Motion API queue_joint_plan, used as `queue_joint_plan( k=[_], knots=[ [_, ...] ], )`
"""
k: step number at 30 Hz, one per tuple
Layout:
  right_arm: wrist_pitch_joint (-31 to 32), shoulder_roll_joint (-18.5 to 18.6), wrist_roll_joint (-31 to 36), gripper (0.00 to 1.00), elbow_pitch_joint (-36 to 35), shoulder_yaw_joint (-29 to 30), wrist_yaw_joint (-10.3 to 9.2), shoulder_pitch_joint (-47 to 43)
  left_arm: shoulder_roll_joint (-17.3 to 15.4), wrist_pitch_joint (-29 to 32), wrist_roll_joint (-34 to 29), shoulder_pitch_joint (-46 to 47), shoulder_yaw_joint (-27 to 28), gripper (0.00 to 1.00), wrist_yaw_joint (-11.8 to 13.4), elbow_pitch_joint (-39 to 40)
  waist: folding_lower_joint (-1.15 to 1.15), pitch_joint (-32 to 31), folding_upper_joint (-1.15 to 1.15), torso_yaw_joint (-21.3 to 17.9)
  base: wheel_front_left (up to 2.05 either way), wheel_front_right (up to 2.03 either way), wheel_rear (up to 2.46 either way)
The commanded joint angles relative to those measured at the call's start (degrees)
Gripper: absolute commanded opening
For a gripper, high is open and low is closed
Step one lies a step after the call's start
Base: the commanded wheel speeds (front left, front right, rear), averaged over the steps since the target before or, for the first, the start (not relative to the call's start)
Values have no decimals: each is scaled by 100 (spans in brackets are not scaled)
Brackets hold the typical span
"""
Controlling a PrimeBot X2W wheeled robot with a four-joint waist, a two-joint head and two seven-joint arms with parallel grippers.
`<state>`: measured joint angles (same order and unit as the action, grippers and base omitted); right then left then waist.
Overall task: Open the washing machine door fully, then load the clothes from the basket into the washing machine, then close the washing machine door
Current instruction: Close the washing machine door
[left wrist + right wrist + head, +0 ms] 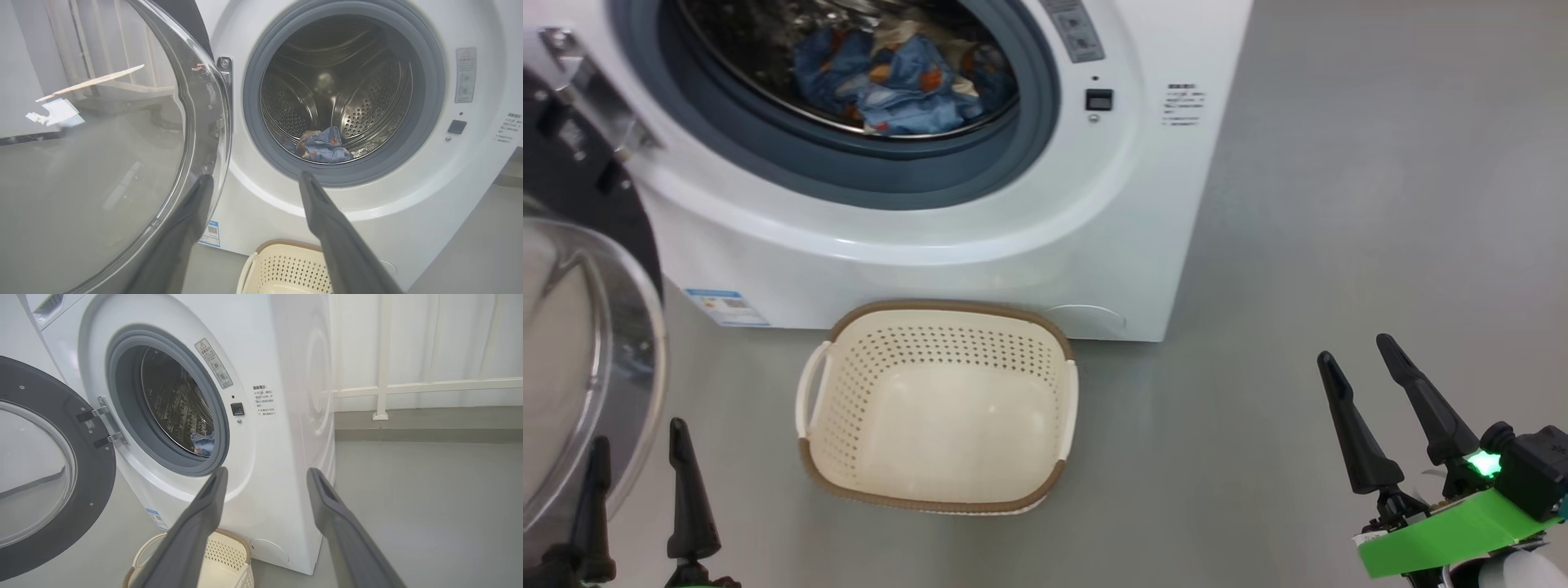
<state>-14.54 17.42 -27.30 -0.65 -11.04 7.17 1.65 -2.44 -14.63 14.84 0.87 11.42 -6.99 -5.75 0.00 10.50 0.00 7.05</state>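
The white washing machine point(980, 237) stands with its round door point(580, 359) swung open to the left, its clear bowl window close beside my left gripper point(637, 445). Blue clothes point(898, 77) with orange prints lie inside the steel drum point(339, 102). On the floor in front of the machine sits the cream basket point(939, 408), nothing in it. My left gripper point(255, 177) is open, one finger near the door's rim. My right gripper point(1356, 345) is open at the lower right, well clear of the basket. In the right wrist view the door point(45, 469) and the clothes point(203, 442) both show past that gripper point(265, 469).
Grey floor point(1339, 204) stretches to the right of the machine. A white railing point(408, 388) and pale curtains stand behind it. A small blue label point(725, 306) marks the machine's lower front.
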Motion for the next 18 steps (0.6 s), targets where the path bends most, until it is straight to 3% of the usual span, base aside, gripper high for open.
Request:
queue_joint_plan(
  k=[1, 18],
  knots=[
    [-46, 138, -6, 100, -107, -132, 32, 100, -54, -37, 38, -9, 157, 100, 56, 180, 0, -52, 0, 226, 0, 0, 0],
    [-46, 321, -85, 100, -8, -377, 32, 3, -44, -37, 332, -323, -63, 100, 282, 274, 0, -363, 0, 1357, 0, 0, 0]
  ],
)
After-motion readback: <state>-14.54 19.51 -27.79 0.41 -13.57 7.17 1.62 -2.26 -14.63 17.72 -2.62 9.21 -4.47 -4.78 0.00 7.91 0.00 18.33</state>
